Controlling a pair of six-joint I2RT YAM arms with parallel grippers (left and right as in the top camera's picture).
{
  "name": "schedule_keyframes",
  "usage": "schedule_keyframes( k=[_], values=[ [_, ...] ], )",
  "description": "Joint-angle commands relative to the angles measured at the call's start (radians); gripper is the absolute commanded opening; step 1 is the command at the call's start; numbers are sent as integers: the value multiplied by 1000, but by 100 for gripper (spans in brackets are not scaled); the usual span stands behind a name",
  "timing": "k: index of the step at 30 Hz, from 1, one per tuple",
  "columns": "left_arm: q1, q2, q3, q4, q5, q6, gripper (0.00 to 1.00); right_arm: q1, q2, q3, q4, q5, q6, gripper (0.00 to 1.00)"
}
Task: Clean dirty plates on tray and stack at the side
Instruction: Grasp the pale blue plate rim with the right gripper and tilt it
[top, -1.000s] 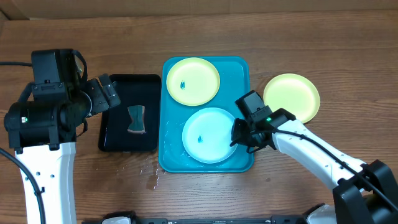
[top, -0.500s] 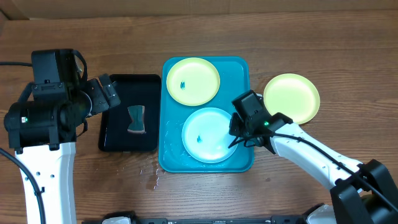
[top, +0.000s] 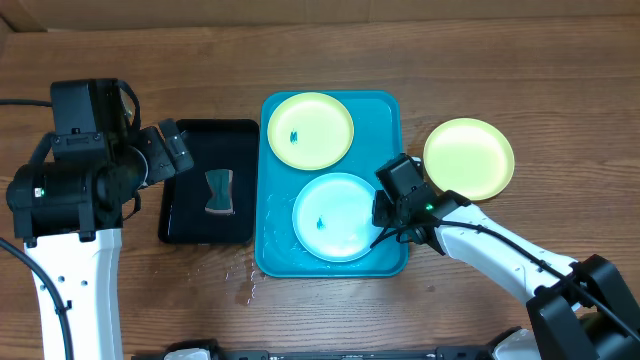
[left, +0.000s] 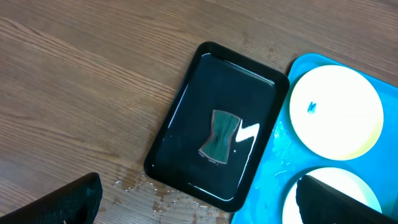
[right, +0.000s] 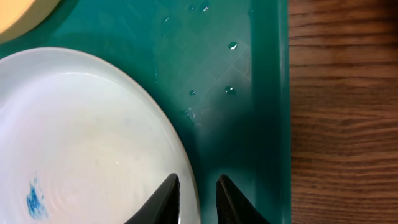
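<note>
**Q:** If you count the plates, how many, and where?

**A:** You have three. Two sit in the blue tray (top: 387, 108). One is a yellow plate (top: 318, 118) at the far end, the other a light blue plate (top: 340, 205) at the near end. Each has one small blue smudge at centre. The third, a second yellow plate (top: 468, 158), lies on the table (top: 520, 60) just right of the blue tray, its face plain.

**Q:** Grippers?

**A:** Your right gripper (right: 198, 194) is at the right rim of the light blue plate. Its fingers are nearly together and the rim runs between the tips. You can't tell whether it's pinched or only straddled. Your left gripper (left: 198, 180) is spread wide, holds nothing and hangs above the one black tray (top: 188, 222).

**Q:** Anything else?

**A:** One sponge (top: 219, 193) lies mid black tray, which sits just left of the blue tray. There are water drops (top: 240, 278) on the table near both trays' near corners.
</note>
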Motion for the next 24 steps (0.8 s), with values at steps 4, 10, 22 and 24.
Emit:
schedule_keyframes(
  k=[4,10,22,24],
  values=[
    [-5,0,15,3,8,-18,100,6,-11,-26,14,-32,-4,22],
    [-5,0,15,4,8,-18,100,6,-11,-26,13,-61,0,6],
    [-6,0,15,3,8,-18,100,6,-11,-26,10,-102,105,17],
    [-6,0,15,3,8,-18,100,6,-11,-26,10,-72,105,21]
  ],
)
